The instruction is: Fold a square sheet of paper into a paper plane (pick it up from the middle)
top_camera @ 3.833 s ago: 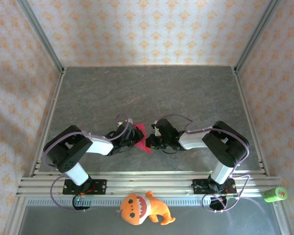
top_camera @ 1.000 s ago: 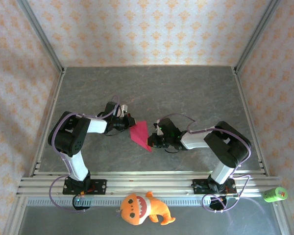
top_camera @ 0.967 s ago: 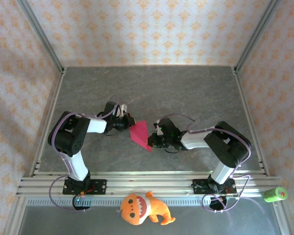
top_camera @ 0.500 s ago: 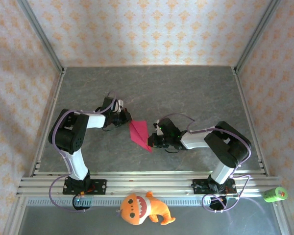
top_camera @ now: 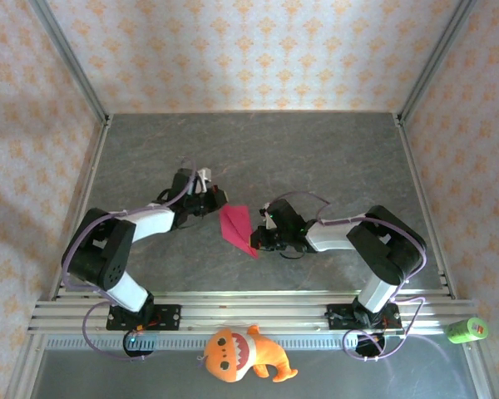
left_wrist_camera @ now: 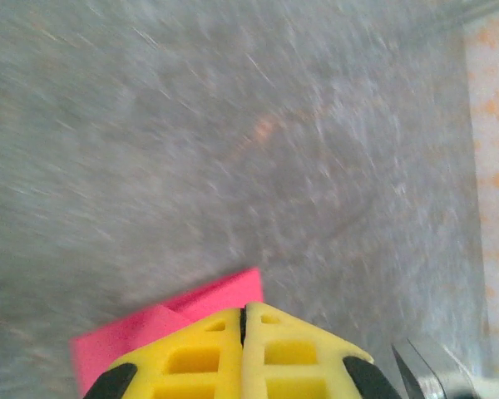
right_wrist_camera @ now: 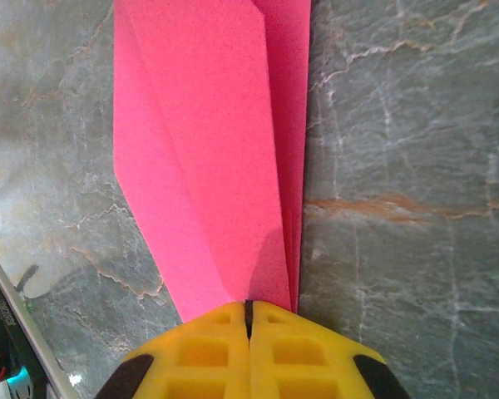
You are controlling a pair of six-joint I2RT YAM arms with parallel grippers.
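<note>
The paper plane (top_camera: 236, 227) lies flat on the grey desk (top_camera: 316, 150) between the two arms, a magenta-pink dart. Its broad end points away from the arm bases and its narrow end toward them. It sits where it was a second ago. Nearly four seconds back, both grippers crowded over it and most of it was hidden.

The right gripper (top_camera: 254, 242) has not shifted over the last second and is at the plane's narrow near end. In the right wrist view its yellow fingers meet along a thin seam (right_wrist_camera: 249, 306), and the paper plane (right_wrist_camera: 216, 150) fans out from under their tips. One long crease runs up the plane, and layered edges show along its right side. I cannot tell whether any paper is nipped between the fingers or whether the tips only rest on it.

The left gripper (top_camera: 219, 199) has drawn off the paper since the earliest frame. It is now just beside the plane's broad far corner, a little farther up the desk than a second ago. The left arm has also changed pose: its elbow has swung down and out toward the left rail, so the arm lies stretched out. The left wrist view is blurred, but the left gripper's fingers are pressed together with nothing between them (left_wrist_camera: 244, 312). A corner of the paper plane (left_wrist_camera: 170, 324) shows just past them.

An orange plush toy (top_camera: 237, 353) lies in front of the arm bases, and a green cylinder (top_camera: 466, 331) lies at the near right corner. Neither has moved.
</note>
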